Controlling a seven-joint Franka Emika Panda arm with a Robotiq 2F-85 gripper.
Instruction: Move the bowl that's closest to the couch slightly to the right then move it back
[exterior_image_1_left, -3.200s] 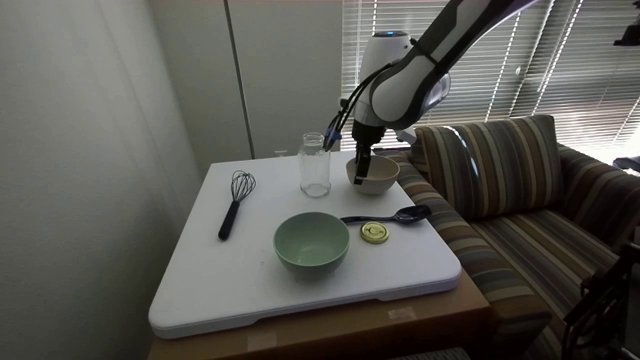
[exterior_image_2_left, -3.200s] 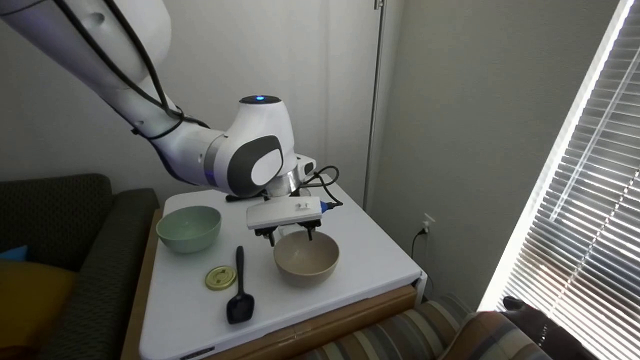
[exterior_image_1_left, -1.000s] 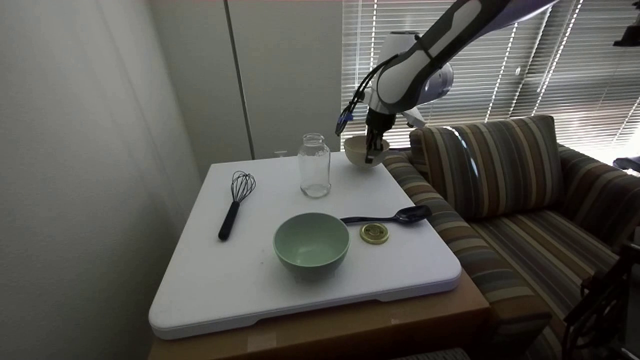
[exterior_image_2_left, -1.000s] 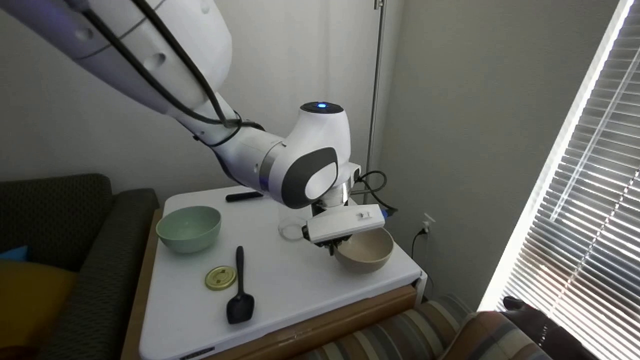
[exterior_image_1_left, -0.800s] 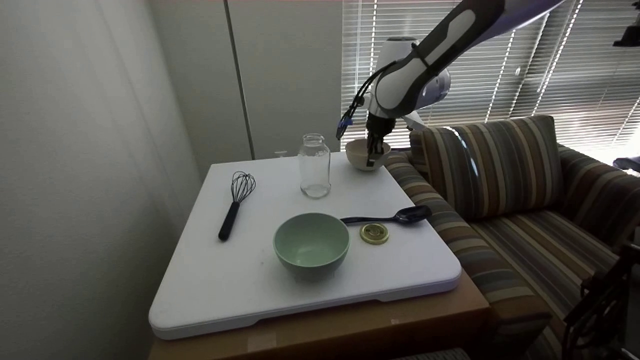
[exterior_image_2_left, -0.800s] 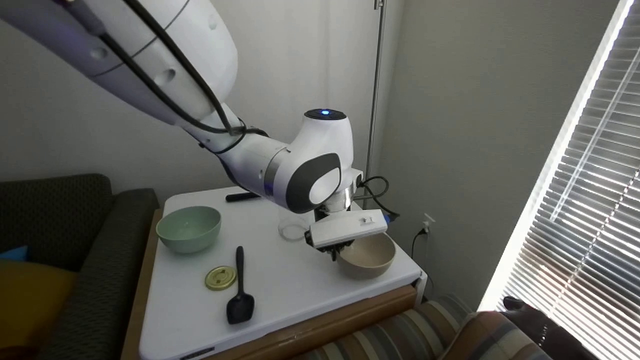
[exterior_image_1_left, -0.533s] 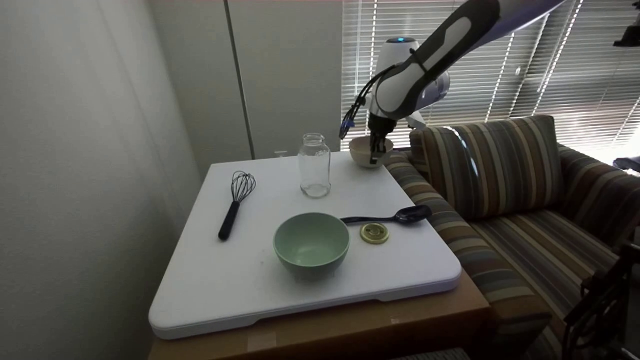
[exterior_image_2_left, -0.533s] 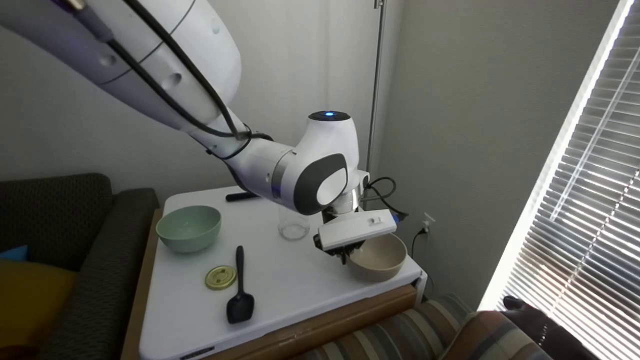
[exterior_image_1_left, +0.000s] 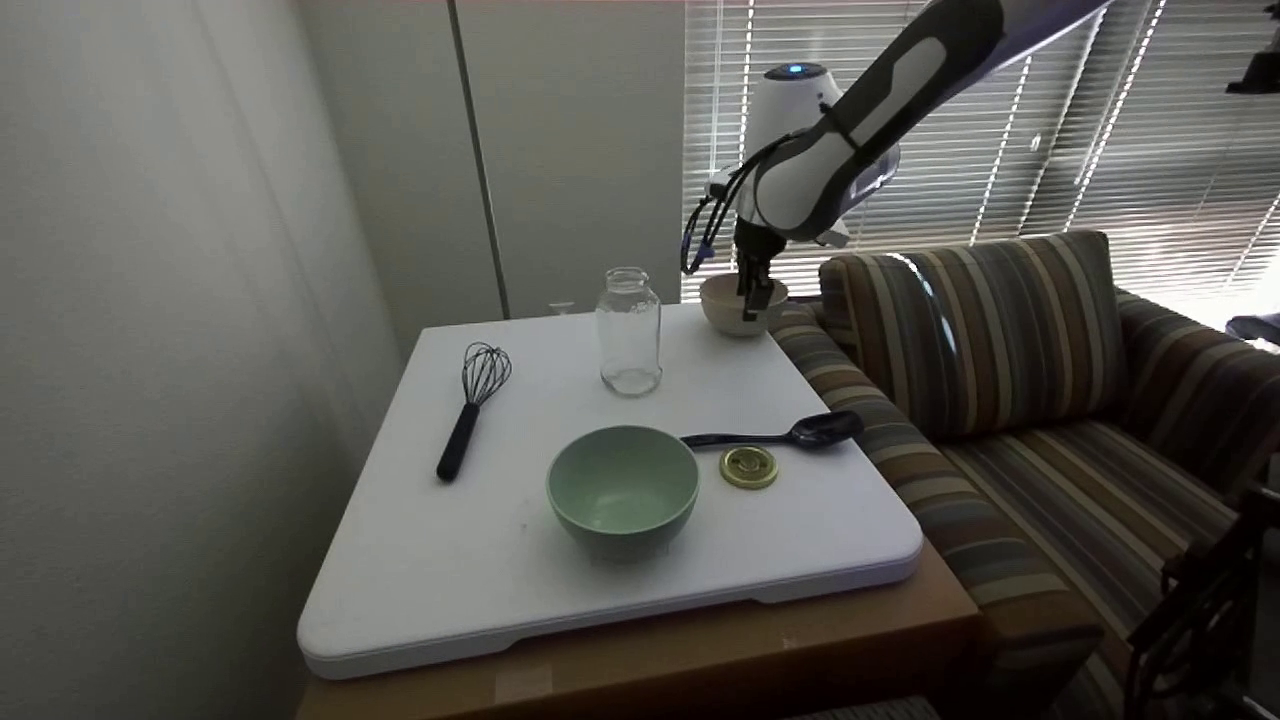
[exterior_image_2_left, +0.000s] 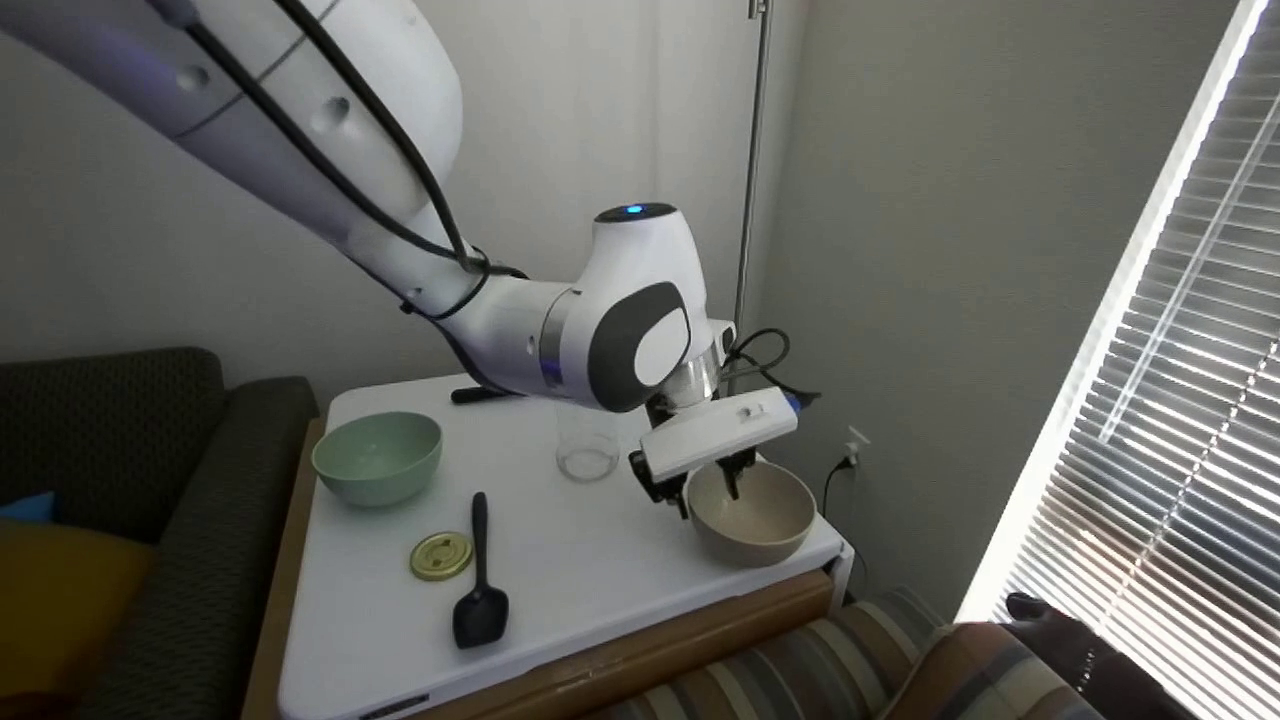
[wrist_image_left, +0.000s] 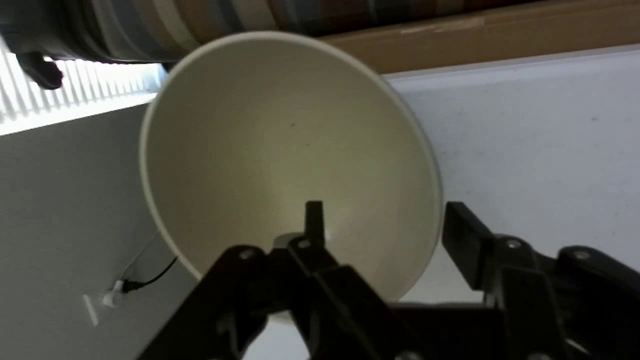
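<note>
The small beige bowl (exterior_image_1_left: 720, 310) sits upright at the far corner of the white table, beside the striped couch (exterior_image_1_left: 900, 490). It also shows in an exterior view (exterior_image_2_left: 765, 530) near the table edge, and large in the wrist view (wrist_image_left: 280, 145). My gripper (exterior_image_2_left: 709, 502) is over the bowl's rim with its fingers spread. In the wrist view my gripper (wrist_image_left: 381, 220) has one finger over the bowl's inside and one just outside the rim, with a wide gap between them. The couch's striped arm (wrist_image_left: 220, 20) lies past the bowl.
A pale green bowl (exterior_image_1_left: 622, 490), a gold lid (exterior_image_1_left: 748, 466), a black spoon (exterior_image_1_left: 825, 428), a clear glass jar (exterior_image_1_left: 630, 345) and a whisk (exterior_image_1_left: 470, 410) are on the white table (exterior_image_1_left: 440, 590). A wall stands behind the table, with a window blind nearby.
From 3.2 s ago the bowl has moved to the table's far corner with my gripper shut on its rim. In the last half second the fingers have spread and the gripper has risen slightly.
</note>
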